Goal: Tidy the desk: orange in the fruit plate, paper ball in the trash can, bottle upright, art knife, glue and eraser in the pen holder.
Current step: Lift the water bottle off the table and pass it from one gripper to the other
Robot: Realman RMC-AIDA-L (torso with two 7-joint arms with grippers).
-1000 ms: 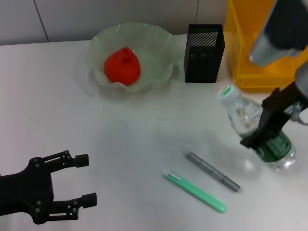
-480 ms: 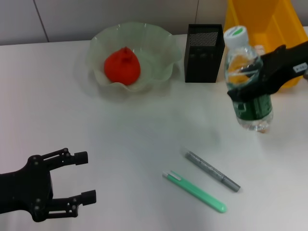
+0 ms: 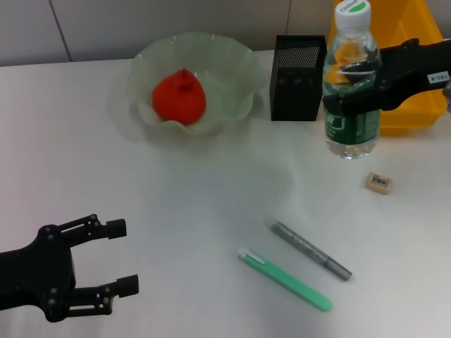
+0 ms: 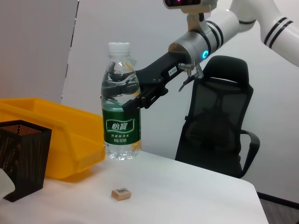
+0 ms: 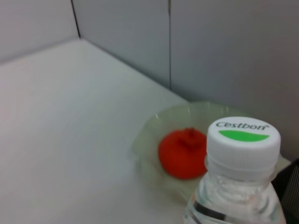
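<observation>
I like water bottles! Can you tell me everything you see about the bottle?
The bottle is clear plastic with a dark green label and a white cap with a green patch on top. It is held upright above the white desk, in front of the yellow trash can and beside the black pen holder. The right end effector grips its upper body.

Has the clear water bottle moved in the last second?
Yes. The clear green-labelled plastic water bottle went from lying tilted near the table's front right to upright in the air beside the black mesh pen holder, held by the right gripper.
</observation>
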